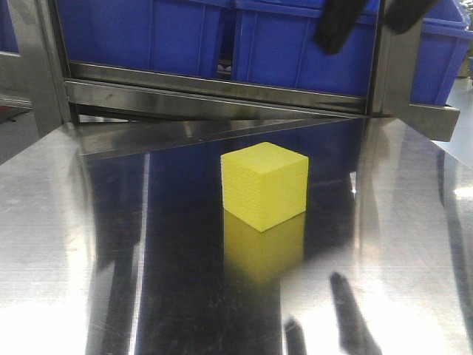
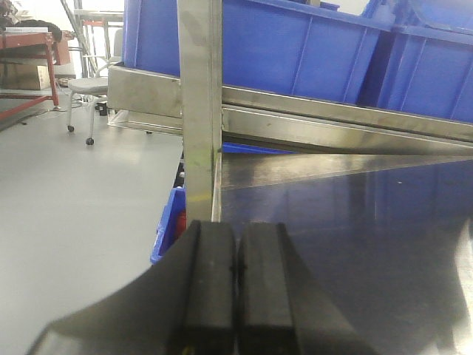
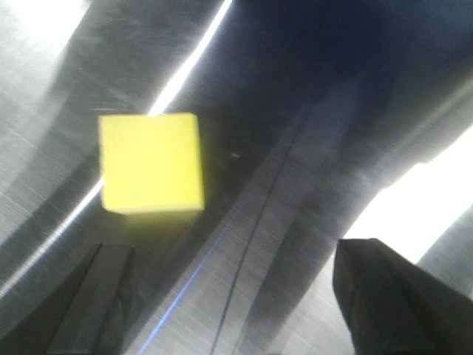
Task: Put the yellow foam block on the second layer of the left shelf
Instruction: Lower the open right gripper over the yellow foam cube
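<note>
Left hand [image 2: 235, 240] clenched, right hand [image 3: 236, 255] released over yellow foam block [image 3: 151, 163] near blue bins [image 1: 185, 37].

Before you lies a polished stainless-steel shelf layer [image 1: 96, 244], mirror-bright and streaked with reflections. The yellow foam block [image 1: 264, 185] sits flat on it, a little right of centre, with its reflection on the near side. At the far edge, the upper layer [image 1: 207, 92] carries blue plastic bins [image 1: 148, 33] side by side.

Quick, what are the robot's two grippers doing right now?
Left gripper: closed, holding nothing.
Right gripper: open, not touching the bright yellow foam cube.
</note>
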Available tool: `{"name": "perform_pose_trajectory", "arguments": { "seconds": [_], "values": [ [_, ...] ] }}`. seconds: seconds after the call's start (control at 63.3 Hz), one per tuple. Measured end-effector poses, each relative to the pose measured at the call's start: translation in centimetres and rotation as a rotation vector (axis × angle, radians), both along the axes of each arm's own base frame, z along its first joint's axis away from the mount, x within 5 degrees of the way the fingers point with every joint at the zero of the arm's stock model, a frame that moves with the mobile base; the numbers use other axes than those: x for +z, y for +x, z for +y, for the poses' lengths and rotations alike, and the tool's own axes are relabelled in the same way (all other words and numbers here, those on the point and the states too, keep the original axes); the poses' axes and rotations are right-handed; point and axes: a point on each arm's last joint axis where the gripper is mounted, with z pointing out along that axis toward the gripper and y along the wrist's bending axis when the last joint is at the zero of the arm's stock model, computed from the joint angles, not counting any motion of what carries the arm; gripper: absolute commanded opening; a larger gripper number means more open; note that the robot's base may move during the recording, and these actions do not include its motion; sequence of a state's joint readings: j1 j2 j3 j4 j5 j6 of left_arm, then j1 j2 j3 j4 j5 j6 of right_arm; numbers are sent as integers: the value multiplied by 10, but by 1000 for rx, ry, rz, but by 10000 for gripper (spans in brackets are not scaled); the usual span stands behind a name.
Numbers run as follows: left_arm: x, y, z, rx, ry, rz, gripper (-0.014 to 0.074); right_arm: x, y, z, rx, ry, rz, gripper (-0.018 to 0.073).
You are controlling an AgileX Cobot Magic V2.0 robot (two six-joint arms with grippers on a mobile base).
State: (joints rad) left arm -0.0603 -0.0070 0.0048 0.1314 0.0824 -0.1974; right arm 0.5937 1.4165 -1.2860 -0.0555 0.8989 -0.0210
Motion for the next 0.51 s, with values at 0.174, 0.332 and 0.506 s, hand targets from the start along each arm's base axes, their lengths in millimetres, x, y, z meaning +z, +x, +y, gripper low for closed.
{"name": "perform_pose_trajectory", "arguments": {
  "seconds": [0.174,0.332,0.506],
  "values": [
    [0,0,0,0,0,0,136,-18,17,34,60,-35,45,612],
    [0,0,0,0,0,0,136,-36,28,53,87,-67,83,612],
    [0,0,0,0,0,0,136,-55,35,58,88,-103,131,612]
  ]
}}
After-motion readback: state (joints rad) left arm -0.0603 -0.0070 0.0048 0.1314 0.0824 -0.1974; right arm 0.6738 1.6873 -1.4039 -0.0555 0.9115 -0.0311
